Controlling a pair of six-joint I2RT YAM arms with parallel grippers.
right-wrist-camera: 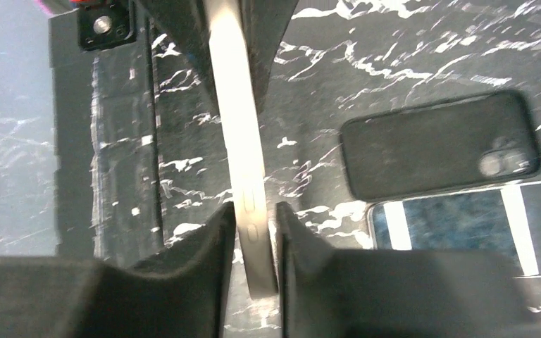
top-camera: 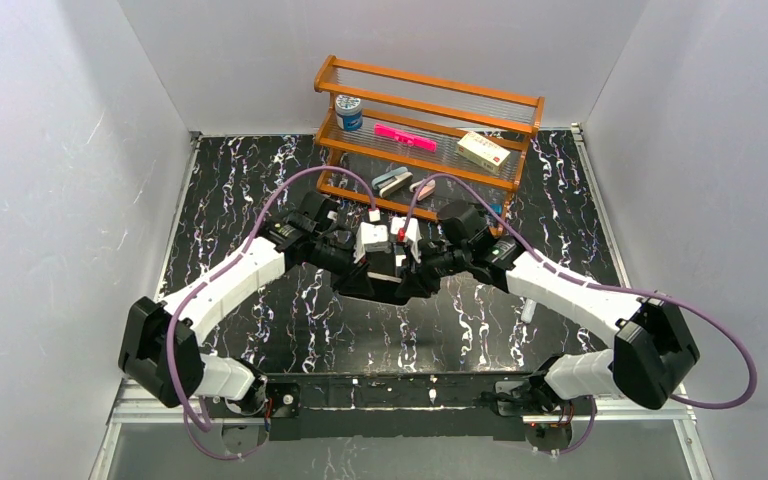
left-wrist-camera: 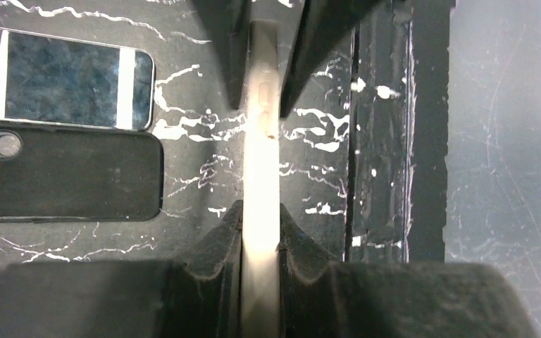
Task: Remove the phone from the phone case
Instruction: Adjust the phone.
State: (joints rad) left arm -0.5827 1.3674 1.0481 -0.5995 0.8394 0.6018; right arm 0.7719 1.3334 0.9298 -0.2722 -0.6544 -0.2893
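Black table [top-camera: 300, 330] veined in white is carrying a wooden shelf rack [top-camera: 428, 106] at its far edge. Nearer the middle, a black phone case [left-wrist-camera: 70, 176] is lying flat, camera corner showing, just beside a phone [left-wrist-camera: 63, 84] resting screen up, long sides parallel.

The phone [left-wrist-camera: 260, 162], in a pale cream case [right-wrist-camera: 243, 141] with raised side buttons, is held on edge over the counter [left-wrist-camera: 310, 176], showing as a thin strip. The left claw [left-wrist-camera: 260, 222] pinches it while the right claw [right-wrist-camera: 253, 215] opens to let go.
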